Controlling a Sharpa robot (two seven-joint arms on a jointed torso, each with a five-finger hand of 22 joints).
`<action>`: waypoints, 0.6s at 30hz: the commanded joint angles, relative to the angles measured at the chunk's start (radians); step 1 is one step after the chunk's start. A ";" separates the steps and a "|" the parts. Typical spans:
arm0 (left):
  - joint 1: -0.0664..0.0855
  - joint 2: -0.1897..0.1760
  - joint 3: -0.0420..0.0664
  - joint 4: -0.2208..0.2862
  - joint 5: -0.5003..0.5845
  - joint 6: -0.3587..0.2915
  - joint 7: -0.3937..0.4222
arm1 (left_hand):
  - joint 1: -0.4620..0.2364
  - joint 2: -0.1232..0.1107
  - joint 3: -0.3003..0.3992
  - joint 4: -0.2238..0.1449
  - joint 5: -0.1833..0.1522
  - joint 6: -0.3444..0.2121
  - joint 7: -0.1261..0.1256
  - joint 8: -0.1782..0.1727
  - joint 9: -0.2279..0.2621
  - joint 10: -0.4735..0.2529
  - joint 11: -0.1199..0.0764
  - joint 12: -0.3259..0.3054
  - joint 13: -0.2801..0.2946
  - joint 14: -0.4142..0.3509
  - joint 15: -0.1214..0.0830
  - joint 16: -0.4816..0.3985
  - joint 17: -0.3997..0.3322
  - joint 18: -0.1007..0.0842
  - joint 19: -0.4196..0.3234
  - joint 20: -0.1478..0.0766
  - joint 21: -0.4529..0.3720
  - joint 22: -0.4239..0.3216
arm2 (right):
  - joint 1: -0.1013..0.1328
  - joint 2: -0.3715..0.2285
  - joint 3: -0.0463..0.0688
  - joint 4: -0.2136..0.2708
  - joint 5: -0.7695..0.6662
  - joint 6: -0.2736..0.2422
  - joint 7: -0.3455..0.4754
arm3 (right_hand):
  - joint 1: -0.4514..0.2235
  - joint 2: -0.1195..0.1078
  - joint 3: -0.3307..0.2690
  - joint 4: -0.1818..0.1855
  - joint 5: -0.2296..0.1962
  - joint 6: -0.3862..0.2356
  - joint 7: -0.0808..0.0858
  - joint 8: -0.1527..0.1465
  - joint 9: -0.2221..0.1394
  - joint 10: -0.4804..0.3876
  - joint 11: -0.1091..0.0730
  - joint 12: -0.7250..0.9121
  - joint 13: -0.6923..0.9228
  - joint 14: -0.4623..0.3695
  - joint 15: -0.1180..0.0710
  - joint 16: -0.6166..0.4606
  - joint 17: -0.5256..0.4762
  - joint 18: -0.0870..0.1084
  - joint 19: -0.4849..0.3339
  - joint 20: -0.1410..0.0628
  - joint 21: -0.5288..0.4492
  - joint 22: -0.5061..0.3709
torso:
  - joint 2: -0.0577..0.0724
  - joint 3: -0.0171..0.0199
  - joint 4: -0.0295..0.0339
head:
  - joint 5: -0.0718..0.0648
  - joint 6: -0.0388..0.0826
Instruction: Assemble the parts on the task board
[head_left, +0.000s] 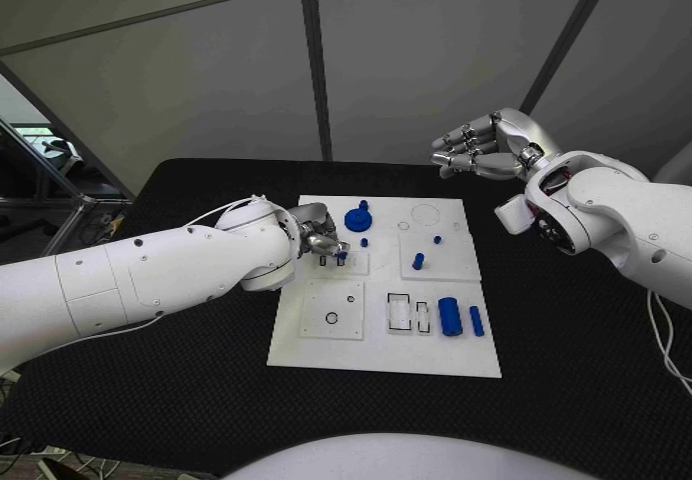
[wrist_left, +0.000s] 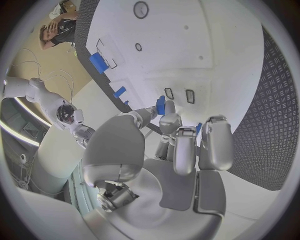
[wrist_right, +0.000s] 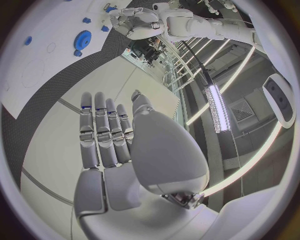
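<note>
Fingertips of the left hand (head_left: 320, 240) pinch a small blue peg (wrist_left: 160, 105), holding it just over the upper-left part of the white task board (head_left: 332, 345) — right beside the blue gear (head_left: 358, 219). Further out on the board, 2 little blue pegs (head_left: 418, 261) stand near its middle, and a blue cylinder (head_left: 450, 316) lies beside a thinner blue bar (head_left: 476, 320) at the lower right. Off the board's far right corner the right hand (head_left: 483, 145) hangs in the air — fingers loosely apart, holding nothing
</note>
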 joint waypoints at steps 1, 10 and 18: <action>0.001 0.006 0.000 -0.008 -0.033 0.040 -0.001 | 0.001 -0.002 0.172 -0.168 0.003 0.002 -0.002 0.004 0.001 0.013 -0.006 0.001 0.000 0.085 -0.006 0.004 0.204 -0.007 0.006 0.001 0.005 0.012 | 0.002 0.001 0.001 0.000 0.003 0.003 0.006 | -0.001 0.007 -0.004 -0.003 0.004 -0.001 0.005 -0.005 0.002 -0.008 -0.002 0.001 -0.002 0.004 0.006 -0.004 -0.001 0.005 0.006 -0.002 -0.003 -0.002 | 0.000 0.0001 0.0004 | -0.002 -0.001; 0.001 0.014 0.001 -0.018 -0.051 0.055 -0.003 | 0.000 -0.004 0.174 -0.170 0.006 0.003 -0.002 0.004 0.002 0.015 -0.007 0.002 0.002 0.085 -0.006 0.004 0.204 -0.007 0.007 0.001 0.006 0.013 | 0.001 0.002 0.000 0.001 0.003 0.005 0.007 | -0.001 0.007 -0.004 -0.003 0.004 -0.001 0.005 -0.005 0.002 -0.008 -0.002 0.001 -0.002 0.004 0.006 -0.004 -0.001 0.005 0.006 -0.002 -0.003 -0.002 | 0.001 0.0007 -0.0017 | -0.003 -0.003; 0.001 0.019 0.001 -0.028 -0.064 0.076 -0.004 | 0.000 -0.006 0.176 -0.171 0.010 0.003 -0.003 0.005 0.003 0.017 -0.007 0.004 0.004 0.085 -0.007 0.004 0.204 -0.008 0.008 0.001 0.007 0.015 | 0.001 0.003 0.000 0.001 -0.002 0.009 0.004 | -0.001 0.007 -0.004 -0.003 0.004 -0.001 0.005 -0.005 0.002 -0.008 -0.002 0.001 -0.002 0.004 0.006 -0.004 -0.001 0.005 0.006 -0.002 -0.003 -0.002 | 0.000 -0.0009 0.0013 | -0.007 -0.007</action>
